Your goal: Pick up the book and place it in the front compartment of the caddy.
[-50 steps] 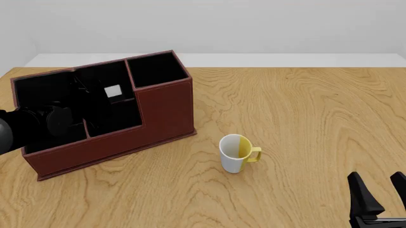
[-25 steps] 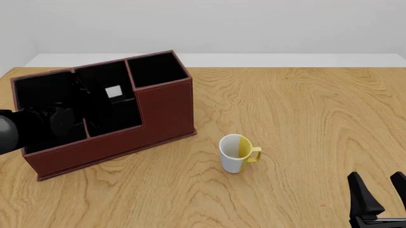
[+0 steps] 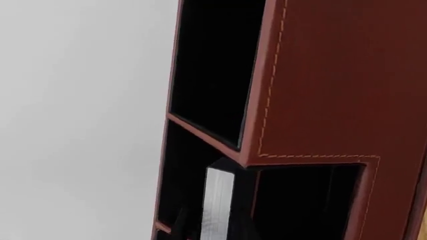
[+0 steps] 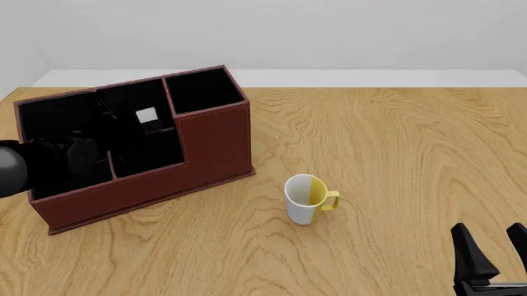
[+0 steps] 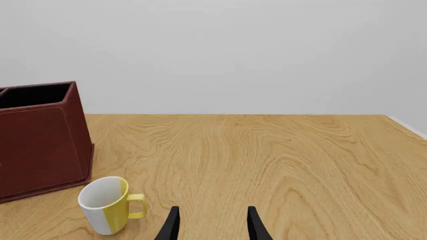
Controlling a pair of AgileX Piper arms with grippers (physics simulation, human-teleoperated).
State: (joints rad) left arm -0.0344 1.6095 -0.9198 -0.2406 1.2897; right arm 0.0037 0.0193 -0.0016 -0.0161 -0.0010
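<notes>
Reaching into the caddy [image 4: 216, 145] from its left end, the left gripper [image 4: 123, 126] is lost in the black lining, so I cannot tell whether it grips or has let go; the book [image 4: 145, 116] shows only as a small white patch of page edge inside the middle well, behind the low front wall, and in the left wrist view as a pale strip [image 3: 217, 200] below a stitched divider. Whether that well counts as the front compartment is a judgement I would not press. The risk from here — a black cover against black lining hides the clearance, so a lift or release could catch a corner on a partition and tip the book askew. The caddy is boxy, reddish-brown and leather-look with pale stitching and stepped walls. To its right stands a glossy white-and-yellow mug [image 4: 308, 198] on the grained wooden table [image 4: 395, 142]; further right, well apart from the caddy, the right gripper [image 4: 494, 250] hangs with fingers parted and empty
</notes>
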